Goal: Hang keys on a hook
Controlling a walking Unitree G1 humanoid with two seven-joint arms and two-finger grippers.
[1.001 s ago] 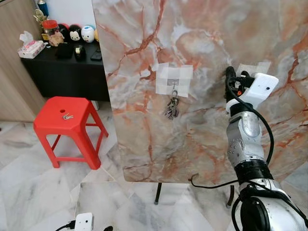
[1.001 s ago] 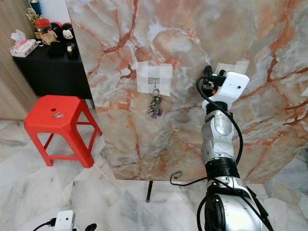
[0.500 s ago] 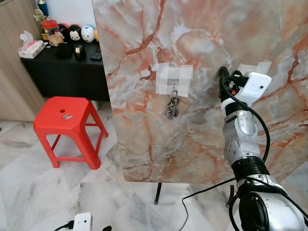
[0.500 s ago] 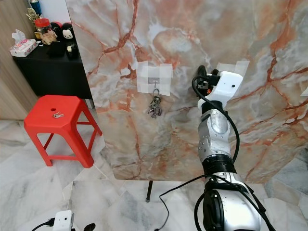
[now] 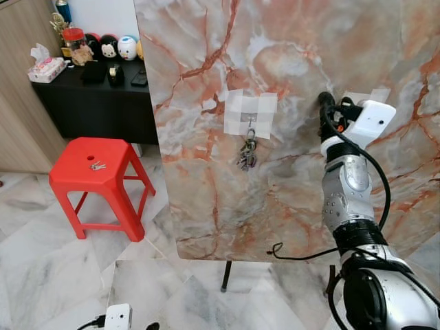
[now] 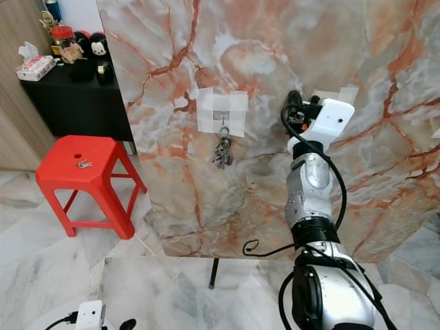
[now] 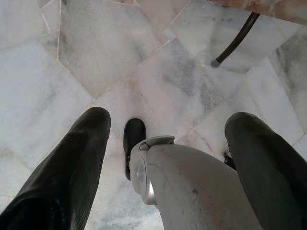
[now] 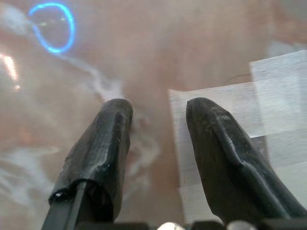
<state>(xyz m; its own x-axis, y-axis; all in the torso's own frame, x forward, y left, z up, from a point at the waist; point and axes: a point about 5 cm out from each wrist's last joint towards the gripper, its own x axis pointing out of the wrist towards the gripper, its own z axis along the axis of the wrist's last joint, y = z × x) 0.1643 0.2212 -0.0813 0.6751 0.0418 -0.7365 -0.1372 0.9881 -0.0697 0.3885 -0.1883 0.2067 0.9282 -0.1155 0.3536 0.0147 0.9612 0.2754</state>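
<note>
The two eye views look forward and down from the head at the panel (image 5: 289,124), sharing the stool (image 5: 93,165) at 9 o'clock. The left wrist view faces straight down at the floor (image 7: 57,81). The right wrist view sits very close to the panel's tape (image 8: 268,100).

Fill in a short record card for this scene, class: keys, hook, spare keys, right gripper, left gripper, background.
keys: bunch hanging from the hook
hook: small metal hook taped to the marble panel
spare keys: small set lying on the red stool
right gripper: raised close to the panel, to the right of the hook, fingers apart, holding nothing
left gripper: hangs idle over the floor, fingers apart
background: black table with toys and a tissue pack
</note>
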